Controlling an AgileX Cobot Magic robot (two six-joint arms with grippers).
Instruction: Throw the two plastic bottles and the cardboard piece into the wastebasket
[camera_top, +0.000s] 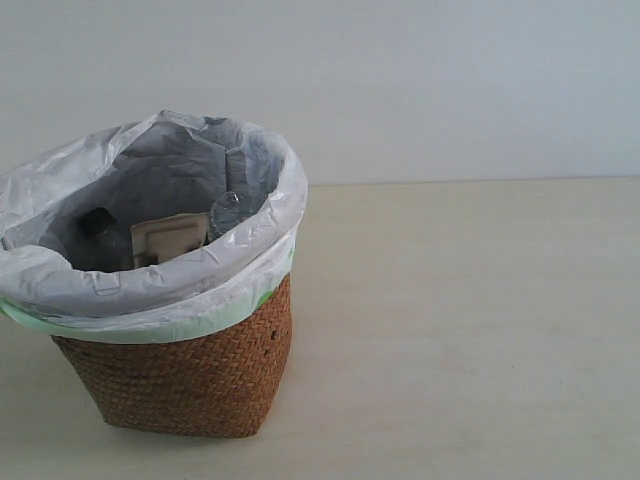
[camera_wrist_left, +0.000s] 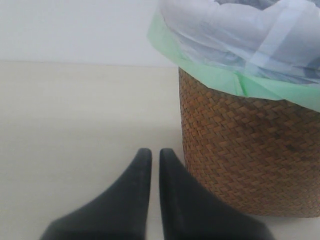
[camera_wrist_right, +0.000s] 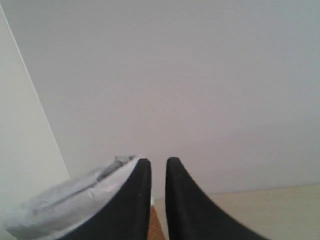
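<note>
My left claw and right claw are pinched narrow, empty. The tan moulded cardboard piece and clear plastic bottles lie inside the brown wicker wastebasket, nearest my left claw.

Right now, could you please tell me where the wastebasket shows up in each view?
Exterior view: wastebasket at the left.
Left wrist view: its wicker wall fills the right side, beside the left gripper.
Right wrist view: only its rim, low, by the right gripper.
Shared landmark: the white bag liner.
</note>
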